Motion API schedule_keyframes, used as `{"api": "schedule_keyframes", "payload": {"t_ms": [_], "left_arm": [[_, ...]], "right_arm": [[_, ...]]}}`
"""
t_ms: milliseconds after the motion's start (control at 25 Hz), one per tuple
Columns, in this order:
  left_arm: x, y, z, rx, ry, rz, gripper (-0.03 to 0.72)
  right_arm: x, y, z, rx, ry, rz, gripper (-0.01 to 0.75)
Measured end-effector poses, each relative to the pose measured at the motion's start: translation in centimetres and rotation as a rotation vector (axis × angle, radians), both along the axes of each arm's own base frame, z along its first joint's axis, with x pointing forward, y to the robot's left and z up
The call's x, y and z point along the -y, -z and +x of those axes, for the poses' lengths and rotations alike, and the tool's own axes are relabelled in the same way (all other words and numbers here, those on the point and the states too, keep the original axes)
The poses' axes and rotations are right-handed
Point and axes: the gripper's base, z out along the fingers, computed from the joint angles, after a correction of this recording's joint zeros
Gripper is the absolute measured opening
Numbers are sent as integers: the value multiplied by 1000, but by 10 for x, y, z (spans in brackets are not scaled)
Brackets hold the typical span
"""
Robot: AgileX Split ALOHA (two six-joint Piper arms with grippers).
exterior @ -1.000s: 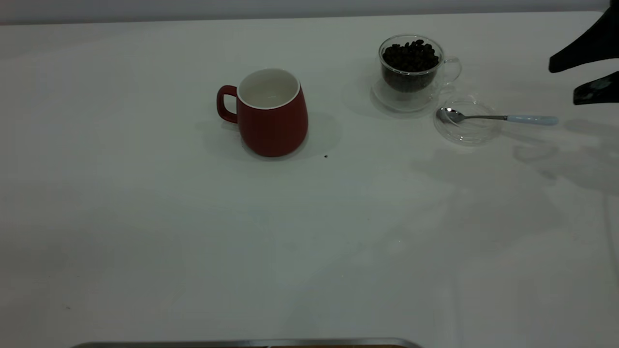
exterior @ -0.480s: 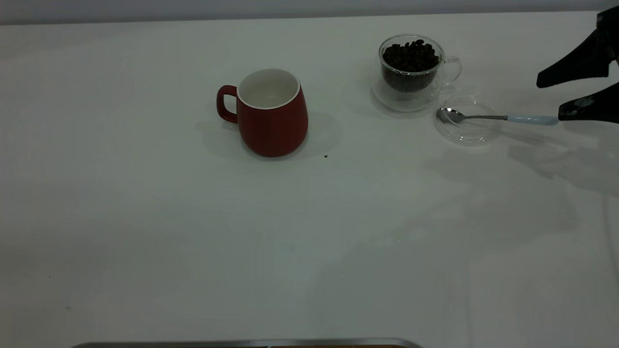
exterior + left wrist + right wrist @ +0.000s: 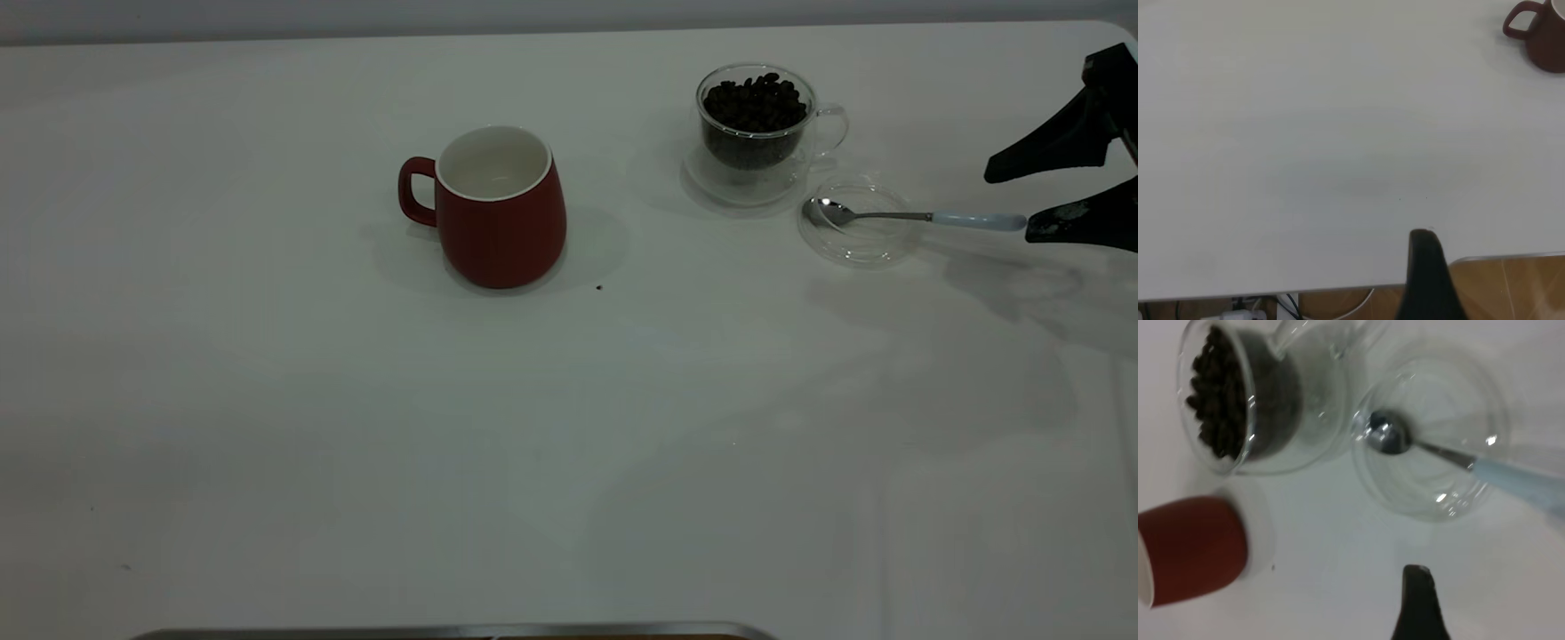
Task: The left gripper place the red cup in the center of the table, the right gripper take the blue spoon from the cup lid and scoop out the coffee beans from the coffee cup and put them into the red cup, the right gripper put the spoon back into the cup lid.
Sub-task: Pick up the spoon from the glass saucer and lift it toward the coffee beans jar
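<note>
- White worktop point(image 3: 267, 400) carries the red cup point(image 3: 500, 209) near frame centre.
- Blue spoon point(image 3: 920, 216) rests across the cup lid point(image 3: 858, 242), upper right.
- Right gripper point(image 3: 1006, 203) at the right edge, jaws spread wide, empty, at the spoon's handle end.

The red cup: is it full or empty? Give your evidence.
Empty. The exterior view looks down into the upright red cup and shows only its bare white inside; the coffee beans all sit in the coffee cup.
</note>
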Motion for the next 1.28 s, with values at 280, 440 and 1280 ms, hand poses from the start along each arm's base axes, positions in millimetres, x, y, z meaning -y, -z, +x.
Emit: {"api": "schedule_keyframes", "payload": {"t_ms": [280,440,1280], "left_arm": [[0,0,0,1,-1,-1,580],[0,0,0,1,-1,-1,580],[0,0,0,0,-1,-1,580]], "right_arm": [[1,4,1,-4,26,-5,590],[2,10,2,3,56,-2,590],[0,38,9,3,83,72,577]]}}
